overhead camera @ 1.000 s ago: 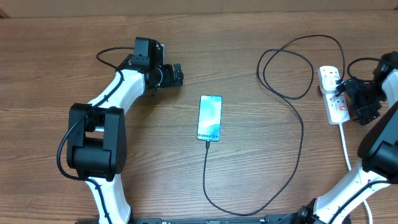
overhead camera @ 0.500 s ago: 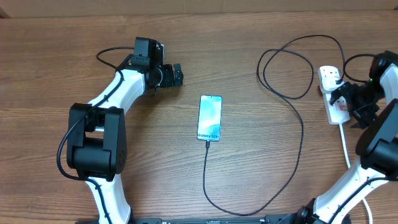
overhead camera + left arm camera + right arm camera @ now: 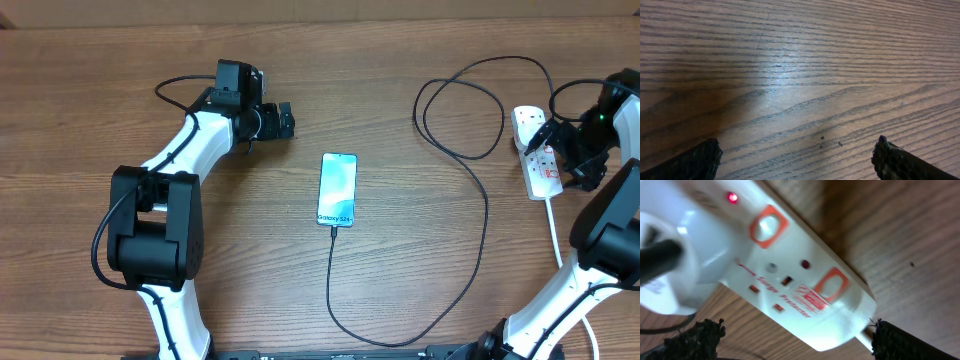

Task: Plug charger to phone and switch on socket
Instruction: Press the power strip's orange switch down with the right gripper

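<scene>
The phone lies flat mid-table, its screen lit cyan. The charger, a thin black cable, meets the phone's near end, loops right and back, and its plug sits in the far end of the socket. My right gripper hovers open over the socket. In the right wrist view the socket fills the frame, with a small red lamp glowing and two orange switches. My right gripper holds nothing. My left gripper rests open on the far side, just left of centre, above bare wood.
The socket's white cord runs toward the near right, past the right arm's base. The left arm takes up the left side of the table. The black cable's loops lie between the phone and the socket.
My right gripper has risen a little and turned over the socket. The left arm, phone and cable have not moved.
</scene>
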{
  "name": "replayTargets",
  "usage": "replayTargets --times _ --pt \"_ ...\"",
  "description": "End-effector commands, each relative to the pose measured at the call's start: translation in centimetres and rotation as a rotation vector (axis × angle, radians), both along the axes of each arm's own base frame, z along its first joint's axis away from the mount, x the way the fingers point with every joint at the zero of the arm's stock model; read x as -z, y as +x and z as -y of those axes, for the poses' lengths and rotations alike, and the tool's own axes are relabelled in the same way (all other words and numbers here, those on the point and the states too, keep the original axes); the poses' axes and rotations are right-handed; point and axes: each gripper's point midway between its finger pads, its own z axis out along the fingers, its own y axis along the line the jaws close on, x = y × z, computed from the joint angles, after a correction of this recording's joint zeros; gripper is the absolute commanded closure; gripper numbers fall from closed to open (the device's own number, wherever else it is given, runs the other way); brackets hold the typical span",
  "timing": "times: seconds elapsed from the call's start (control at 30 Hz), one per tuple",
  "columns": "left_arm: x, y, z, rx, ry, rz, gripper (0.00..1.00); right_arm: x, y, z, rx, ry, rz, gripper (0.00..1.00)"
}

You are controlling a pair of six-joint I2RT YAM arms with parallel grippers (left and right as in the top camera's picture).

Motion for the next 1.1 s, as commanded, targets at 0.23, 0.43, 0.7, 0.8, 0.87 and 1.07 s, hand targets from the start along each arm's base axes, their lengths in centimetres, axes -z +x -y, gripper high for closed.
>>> replayTargets --times 0.23,0.43,0.7,0.8,0.87,1.07 --pt "-1.0 0.3 0.2 0.006 0.006 0.026 0.00 -0.3 1.2 0.4 -0.041 -0.007 0.053 0.00" --pt "-1.0 0.3 0.2 0.006 0.006 0.026 0.00 -0.4 2.7 1.2 -0.042 -0.039 0.113 0.00" --pt "-1.0 0.3 0.2 0.006 0.006 0.026 0.00 -0.8 5.3 2.5 -0.043 -0.097 0.219 0.00" --pt "-1.0 0.3 0.2 0.006 0.006 0.026 0.00 -0.9 6.1 2.9 -0.043 -0.114 0.251 0.00" --pt "-1.0 0.3 0.2 0.006 0.006 0.026 0.00 -1.0 6.4 3.1 -0.043 -0.123 0.267 0.00" --pt "-1.0 0.3 0.2 0.006 0.006 0.026 0.00 -1.2 6.9 3.3 -0.043 -0.133 0.285 0.00"
